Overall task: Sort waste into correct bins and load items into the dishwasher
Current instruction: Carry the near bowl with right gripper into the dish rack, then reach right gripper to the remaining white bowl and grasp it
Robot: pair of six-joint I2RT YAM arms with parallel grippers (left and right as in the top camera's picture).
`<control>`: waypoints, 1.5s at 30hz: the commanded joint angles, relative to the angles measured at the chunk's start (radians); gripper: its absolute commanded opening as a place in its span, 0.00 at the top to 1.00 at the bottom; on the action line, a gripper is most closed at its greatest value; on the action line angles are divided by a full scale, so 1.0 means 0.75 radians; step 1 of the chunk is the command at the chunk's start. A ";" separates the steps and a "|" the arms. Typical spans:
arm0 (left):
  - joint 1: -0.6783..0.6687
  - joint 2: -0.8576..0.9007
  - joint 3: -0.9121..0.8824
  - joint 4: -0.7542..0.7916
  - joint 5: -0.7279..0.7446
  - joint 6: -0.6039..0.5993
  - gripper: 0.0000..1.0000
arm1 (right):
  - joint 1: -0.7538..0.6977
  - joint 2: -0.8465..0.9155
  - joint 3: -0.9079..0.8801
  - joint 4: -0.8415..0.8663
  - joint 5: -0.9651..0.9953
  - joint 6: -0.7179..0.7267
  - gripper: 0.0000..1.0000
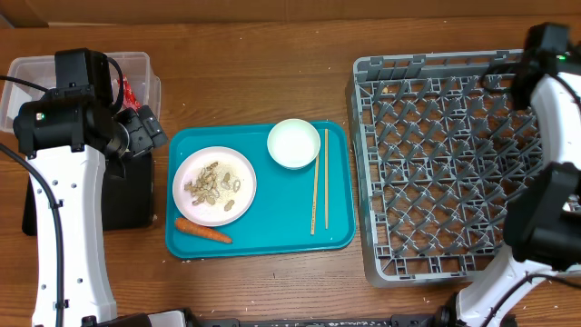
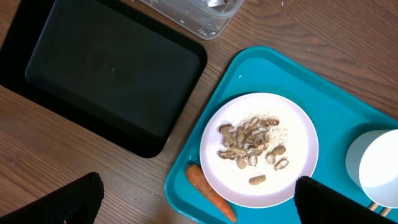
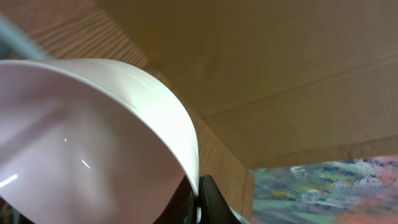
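Left arm [image 1: 68, 218]: behind the hand, a long white link dotted with small dark screw holes, black joint housings, a green light and thin black cables. Left gripper [image 1: 143, 130]: black, with blunt matte fingers [image 2: 74, 202]. Right arm [image 1: 554, 109]: white shells, black joints, green light. Right gripper [image 3: 200, 198]: black.

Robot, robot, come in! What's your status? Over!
Left jaws open, empty, by black tray. Right jaws shut on bowl rim. Nothing seen blocking rack.

Wooden table [image 1: 272, 54], teal tray [image 1: 338, 227], black tray [image 2: 106, 68], tub [image 1: 136, 65] (seemingly clear), dish rack [image 1: 436, 163]
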 commanded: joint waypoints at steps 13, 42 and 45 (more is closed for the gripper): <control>0.008 0.002 0.018 0.005 0.026 0.008 0.00 | 0.251 0.086 -0.012 -0.302 -0.390 0.140 0.80; 0.008 0.002 0.017 0.004 0.027 0.089 0.00 | 0.832 -0.197 0.241 -0.128 -1.877 -0.067 0.16; 0.008 0.002 0.017 0.004 0.027 0.089 0.00 | 0.930 -0.167 0.191 -0.087 -1.792 -0.035 0.18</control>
